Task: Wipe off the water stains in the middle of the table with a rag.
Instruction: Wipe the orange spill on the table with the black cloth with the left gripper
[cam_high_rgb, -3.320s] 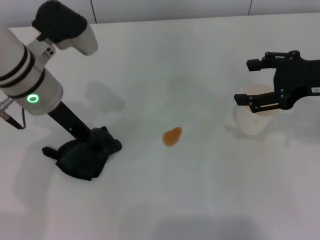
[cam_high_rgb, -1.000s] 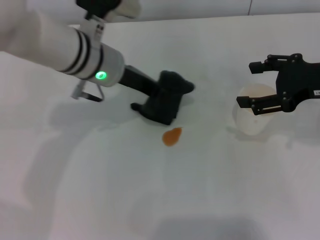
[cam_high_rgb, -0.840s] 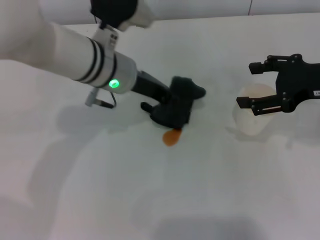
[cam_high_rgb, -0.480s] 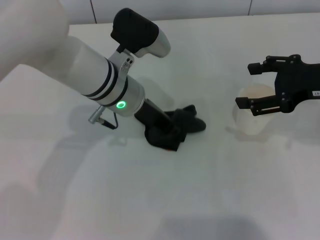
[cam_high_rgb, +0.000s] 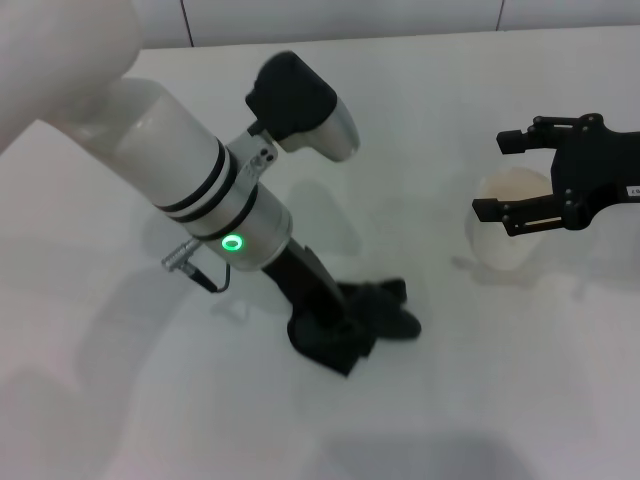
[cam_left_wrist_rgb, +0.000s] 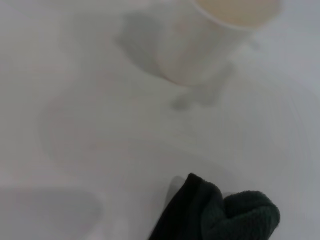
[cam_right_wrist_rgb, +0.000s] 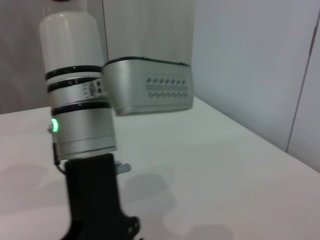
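Note:
The black rag (cam_high_rgb: 383, 312) lies bunched on the white table (cam_high_rgb: 470, 400), a little in front of its middle. My left gripper (cam_high_rgb: 335, 335) presses down into the rag and is shut on it, its fingertips buried in the folds. In the left wrist view the rag (cam_left_wrist_rgb: 227, 215) shows as a dark lump on the bare tabletop. The water stains show in no view. My right gripper (cam_high_rgb: 506, 176) hangs open at the right, just over a white cup (cam_high_rgb: 508, 240), holding nothing.
The white cup (cam_left_wrist_rgb: 210, 35) holds pale liquid and stands to the right of the rag. My left arm's thick white forearm (cam_high_rgb: 190, 190) slants over the left half of the table and takes up the left half of the right wrist view (cam_right_wrist_rgb: 80, 120). A wall runs behind the table's far edge.
My left gripper carried the rag from the left of the table to the orange blob, covered it, then dragged the rag toward the front. The blob no longer shows. The right arm stayed put.

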